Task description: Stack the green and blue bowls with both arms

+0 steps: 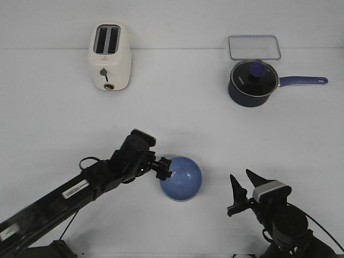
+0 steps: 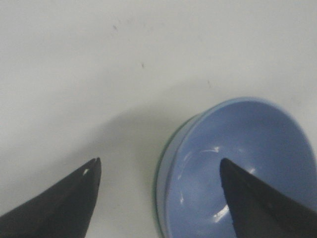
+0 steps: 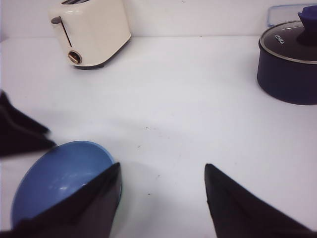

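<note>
The periwinkle blue bowl (image 1: pixel 181 179) sits on the white table near the front centre. It rests inside the sage green bowl (image 2: pixel 157 203), of which only a thin green edge shows under its rim. My left gripper (image 1: pixel 164 169) is open at the bowls' left rim. In the left wrist view (image 2: pixel 159 162) one finger hangs over the blue bowl's (image 2: pixel 237 168) inside and the other over the table outside. My right gripper (image 1: pixel 240 175) is open and empty to the right of the bowls. In the right wrist view (image 3: pixel 162 166) the blue bowl (image 3: pixel 54 178) lies beside it.
A cream toaster (image 1: pixel 109 56) stands at the back left. A dark blue lidded saucepan (image 1: pixel 252 82) with its handle pointing right stands at the back right, with a clear lidded container (image 1: pixel 254 47) behind it.
</note>
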`<state>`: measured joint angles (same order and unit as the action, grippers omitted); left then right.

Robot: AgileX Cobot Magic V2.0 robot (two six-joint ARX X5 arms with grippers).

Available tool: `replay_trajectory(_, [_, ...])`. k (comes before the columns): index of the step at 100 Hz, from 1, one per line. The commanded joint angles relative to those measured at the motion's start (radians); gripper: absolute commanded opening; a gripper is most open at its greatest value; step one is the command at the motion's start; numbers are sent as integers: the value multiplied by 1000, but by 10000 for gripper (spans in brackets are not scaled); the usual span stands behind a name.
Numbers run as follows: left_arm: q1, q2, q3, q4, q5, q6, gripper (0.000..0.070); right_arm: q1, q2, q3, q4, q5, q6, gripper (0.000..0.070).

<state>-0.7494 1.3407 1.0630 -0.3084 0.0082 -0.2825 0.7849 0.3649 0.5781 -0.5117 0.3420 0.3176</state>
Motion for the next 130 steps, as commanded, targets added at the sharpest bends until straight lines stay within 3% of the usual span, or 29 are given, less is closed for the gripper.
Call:
replay_trajectory(1, [3,-108,24,-20,-71,48,454,8,3,4,9,3,-9,347])
replay_trajectory(18, [4,-376,-28,-108,-224,76,454,8,3,4,9,2,-8,347])
replay_trajectory(33, [4,-610,-231,-109,-272,13,454,8,3,4,5,3,-5,347])
replay_trajectory(52, [4,-819,-433,-110,-274,-79,443,8,3,4,-16,2,-5,342])
replay_trajectory(55, [4,-839,-447,-110,-274,-79,392,8,3,4,-20,2,-5,308])
replay_trajectory(57, [4,-850,-454,-111,-274,-79,323,8,3,4,-22,2,-5,251])
replay_trajectory(62, [4,-869,-460,-118,-273,-78,57,8,3,4,-29,2,-5,18])
replay_trajectory(63, [4,-871,-460,-119,-273,-78,0,8,3,4,-30,2,-5,0])
replay_trajectory(67, [4,-878,-460,-119,-273,-77,24,8,3,4,-34,3,-6,13])
replay_trajectory(130, [3,-953,-459,-109,-269,-77,13,8,-5,5,-35,-1,-2,11])
